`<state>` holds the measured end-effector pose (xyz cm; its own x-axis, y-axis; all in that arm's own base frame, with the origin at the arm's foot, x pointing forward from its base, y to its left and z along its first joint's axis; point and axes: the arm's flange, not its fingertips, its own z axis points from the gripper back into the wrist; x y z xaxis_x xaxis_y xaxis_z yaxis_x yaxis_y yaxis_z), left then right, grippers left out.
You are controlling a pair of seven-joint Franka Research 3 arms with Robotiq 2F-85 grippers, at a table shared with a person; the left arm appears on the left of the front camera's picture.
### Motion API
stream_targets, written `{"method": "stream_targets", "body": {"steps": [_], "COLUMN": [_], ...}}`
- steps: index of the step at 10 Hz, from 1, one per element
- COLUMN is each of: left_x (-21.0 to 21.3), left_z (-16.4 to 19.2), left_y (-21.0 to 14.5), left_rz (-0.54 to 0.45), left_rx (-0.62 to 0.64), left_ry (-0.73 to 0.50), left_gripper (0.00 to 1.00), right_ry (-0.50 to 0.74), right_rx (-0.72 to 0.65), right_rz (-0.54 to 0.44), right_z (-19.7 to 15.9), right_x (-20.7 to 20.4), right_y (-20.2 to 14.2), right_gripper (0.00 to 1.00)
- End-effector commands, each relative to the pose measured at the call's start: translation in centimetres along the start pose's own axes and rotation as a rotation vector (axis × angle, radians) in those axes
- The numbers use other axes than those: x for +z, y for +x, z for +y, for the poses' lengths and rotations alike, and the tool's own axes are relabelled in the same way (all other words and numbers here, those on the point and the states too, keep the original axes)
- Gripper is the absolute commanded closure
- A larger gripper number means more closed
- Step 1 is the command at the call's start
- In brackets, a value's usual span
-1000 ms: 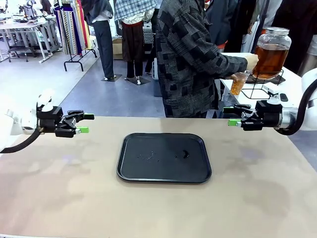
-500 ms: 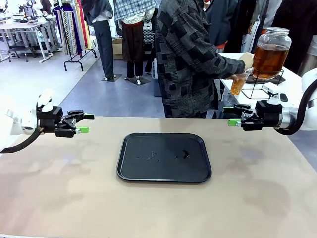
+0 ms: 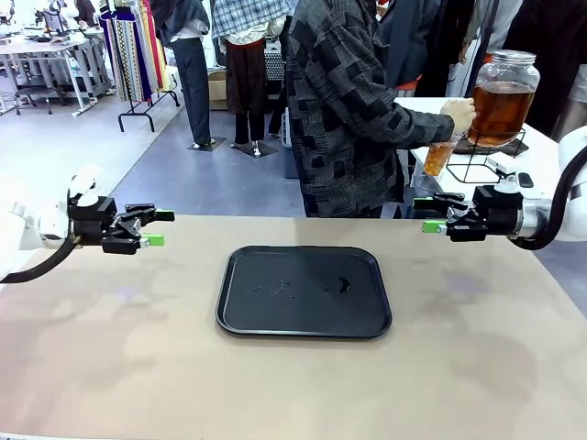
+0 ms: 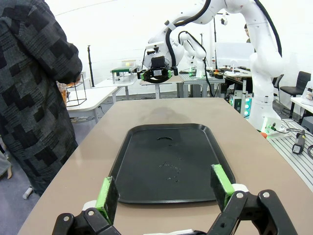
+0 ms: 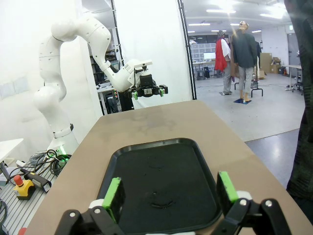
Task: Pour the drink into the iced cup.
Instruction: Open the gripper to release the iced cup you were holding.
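pouring stage, under way. the person's hand (image 3: pixel 459 114) works at the dispenser jar (image 3: pixel 502 97) of the drink (image 3: pixel 500 112) on a side table beyond the surface (image 3: pixel 110 367), holding the cup (image 3: pixel 439 156) below it; the cup looks partly filled. the black tray (image 3: pixel 304 291) lies bare at centre. left pincer (image 3: pixel 156 227) and right pincer (image 3: pixel 429 214) hover at either end, jaws apart, holding nothing. delivering the cup remains.
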<state>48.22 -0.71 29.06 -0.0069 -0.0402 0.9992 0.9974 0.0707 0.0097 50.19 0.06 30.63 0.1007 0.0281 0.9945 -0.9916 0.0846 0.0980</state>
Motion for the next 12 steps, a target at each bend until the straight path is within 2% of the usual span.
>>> {"method": "stream_targets", "body": {"steps": [1, 12], "left_x": [-0.02, -0.02], "left_z": [-0.03, -0.03], "left_y": [0.23, 0.23], "left_rz": [0.002, 0.002], "left_rx": [0.007, 0.007], "left_ry": [0.001, 0.001], "left_gripper": [0.00, 0.00], "right_ry": [0.005, 0.005], "right_rx": [0.004, 0.004], "right_rz": [-0.007, -0.007], "right_z": [0.08, 0.08], "right_x": [0.01, 0.01], "right_y": [0.26, 0.26], "right_gripper": [0.00, 0.00]}}
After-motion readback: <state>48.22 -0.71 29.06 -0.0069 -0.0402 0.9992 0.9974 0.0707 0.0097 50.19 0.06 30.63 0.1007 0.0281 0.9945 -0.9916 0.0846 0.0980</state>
